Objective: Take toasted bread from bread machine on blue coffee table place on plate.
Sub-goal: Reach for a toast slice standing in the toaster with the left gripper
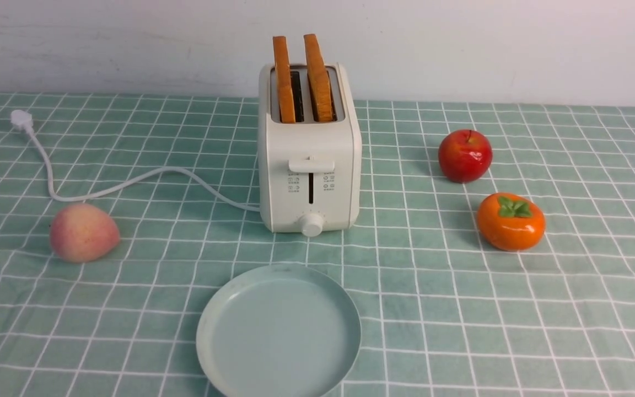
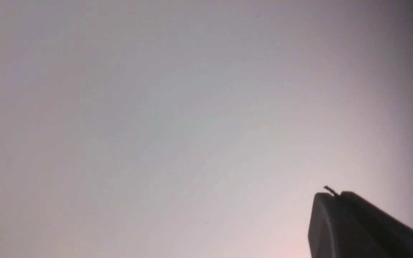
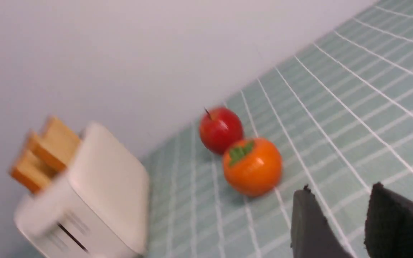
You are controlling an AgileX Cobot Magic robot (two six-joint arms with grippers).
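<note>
Two slices of toasted bread [image 1: 301, 77] stand upright in the slots of the cream-white bread machine [image 1: 309, 165] at the middle back of the blue coffee table [image 1: 461, 309]. The pale blue-green plate [image 1: 279, 333] lies empty in front of it. Neither gripper shows in the front view. In the right wrist view my right gripper [image 3: 339, 191] is open and empty, off to the side of the bread machine [image 3: 95, 193] and the toasted bread [image 3: 45, 150]. In the left wrist view my left gripper [image 2: 332, 195] faces a blank wall, jaws together, holding nothing.
A peach [image 1: 83, 231] lies left of the plate. The toaster's white cord and plug [image 1: 22, 118] trail to the back left. A red apple [image 1: 464, 155] and an orange persimmon [image 1: 510, 220] sit to the right of the toaster, also in the right wrist view [image 3: 251, 166].
</note>
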